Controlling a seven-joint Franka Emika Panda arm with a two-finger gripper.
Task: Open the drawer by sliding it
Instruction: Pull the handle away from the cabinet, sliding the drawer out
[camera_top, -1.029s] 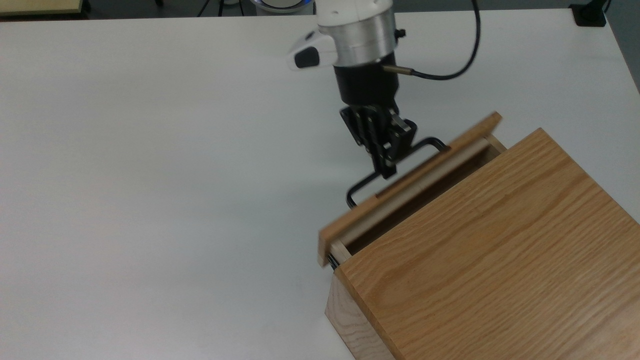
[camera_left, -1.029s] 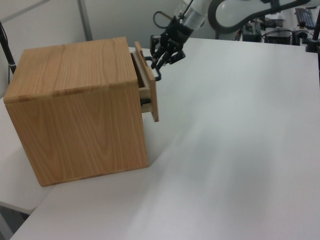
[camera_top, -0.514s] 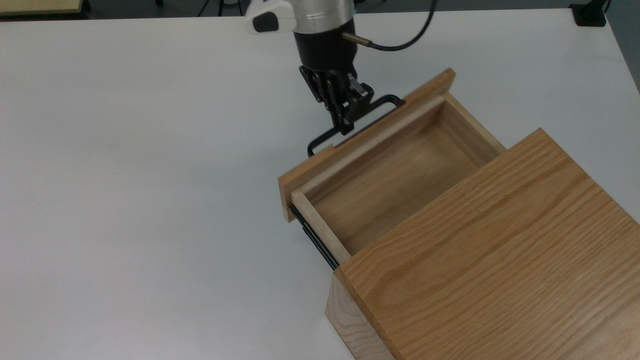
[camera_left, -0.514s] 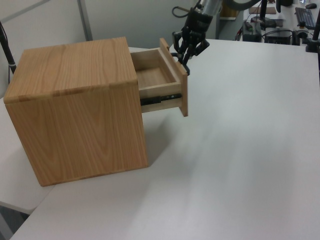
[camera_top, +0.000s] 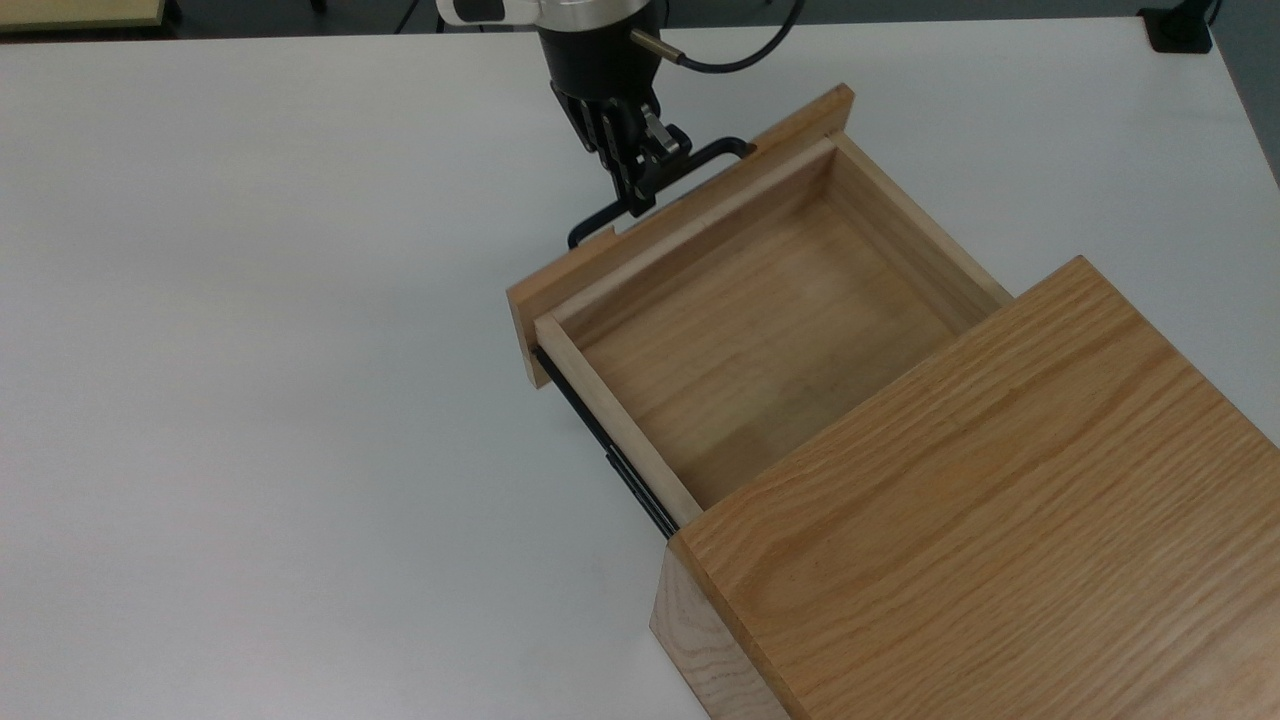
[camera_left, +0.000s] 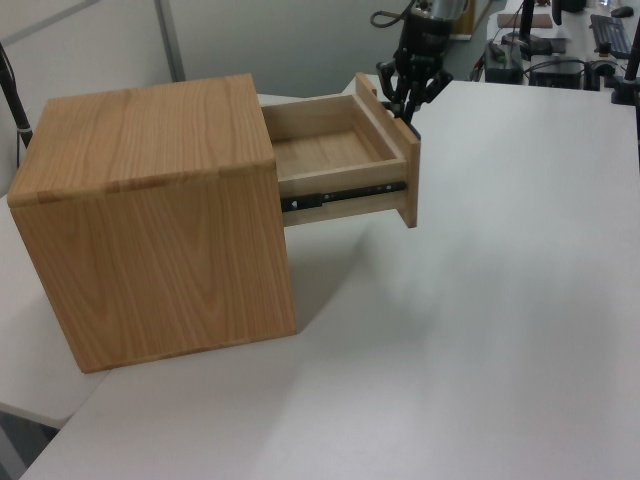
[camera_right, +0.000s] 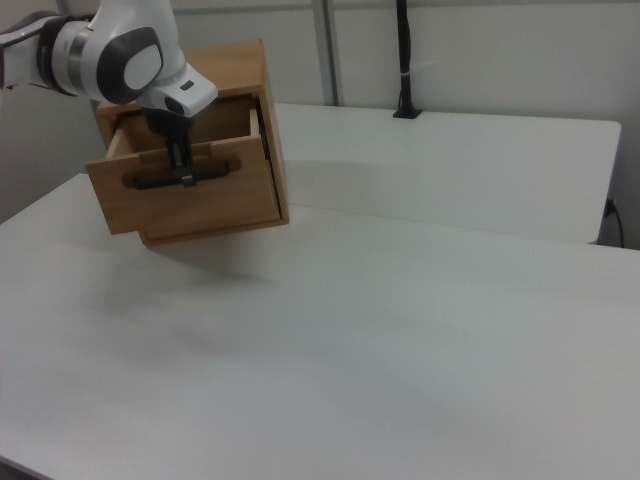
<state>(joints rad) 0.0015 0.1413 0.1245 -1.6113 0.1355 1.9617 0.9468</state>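
The light oak drawer (camera_top: 760, 300) (camera_left: 335, 150) (camera_right: 190, 205) stands pulled well out of its casing, its inside empty. A black rail (camera_top: 600, 445) (camera_left: 345, 194) shows along its side. My gripper (camera_top: 640, 190) (camera_left: 410, 108) (camera_right: 183, 172) is shut on the thin black bar handle (camera_top: 700, 155) (camera_right: 150, 181) at the front panel, reaching down from the top edge of the top view.
The larger oak casing box (camera_top: 980, 520) (camera_left: 150, 220) (camera_right: 255, 60) sits at the top view's lower right on a white table (camera_top: 250, 350). A black cable (camera_top: 730, 55) hangs off the arm's wrist. A black post (camera_right: 403, 60) stands at the table's far edge in the right view.
The drawer has slid far out of the casing, from a narrow gap to most of its length. My gripper moved with the handle toward the top view's upper left.
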